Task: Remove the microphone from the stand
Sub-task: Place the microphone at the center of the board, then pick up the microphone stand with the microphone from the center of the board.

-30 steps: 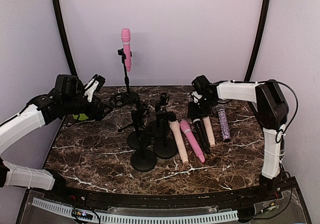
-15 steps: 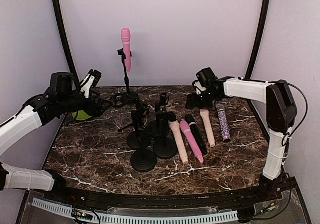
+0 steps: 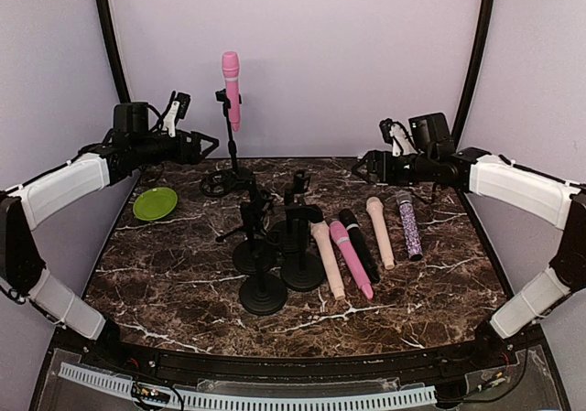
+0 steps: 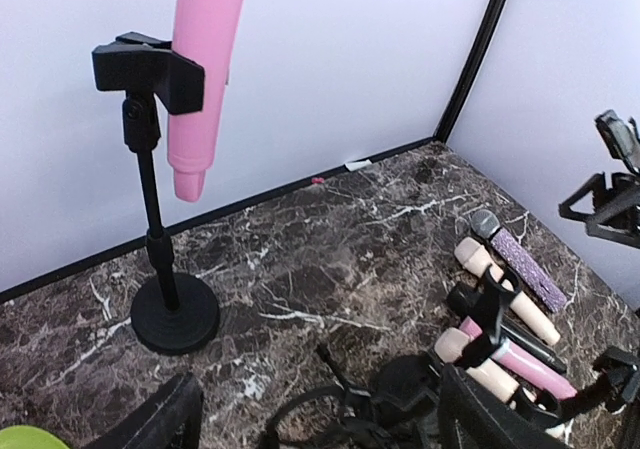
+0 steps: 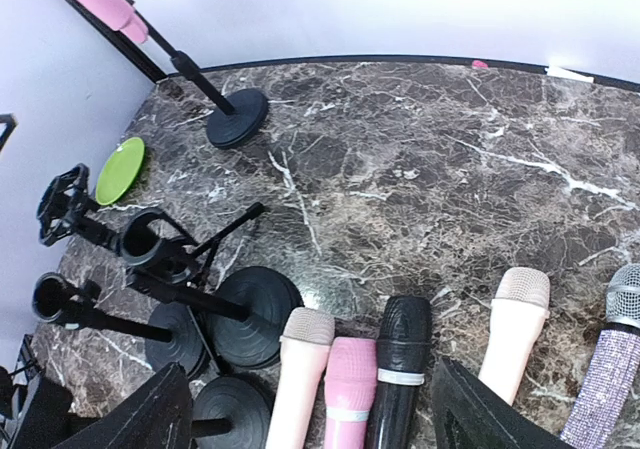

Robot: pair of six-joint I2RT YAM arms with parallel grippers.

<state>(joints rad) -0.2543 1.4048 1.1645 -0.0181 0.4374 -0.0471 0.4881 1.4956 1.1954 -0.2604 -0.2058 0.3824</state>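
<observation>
Microphone (image 3: 231, 86), pink, sits clipped head-up in the tall black stand (image 3: 229, 141) near the back edge of the marble worktop (image 3: 174, 278), left of the middle. The left gripper (image 3: 209, 147) hovers near that stand's pole, lower than the clip and not touching it, its jaws spread wide and holding nothing. The right gripper (image 3: 366, 167) hangs above the back right part of the worktop, likewise spread wide and empty. Below it, 5 loose microphones (image 3: 362, 246) lie side by side. A cluster of empty stands (image 3: 275, 264) fills the middle, and a green plate (image 3: 155, 203) lies by the left edge.
</observation>
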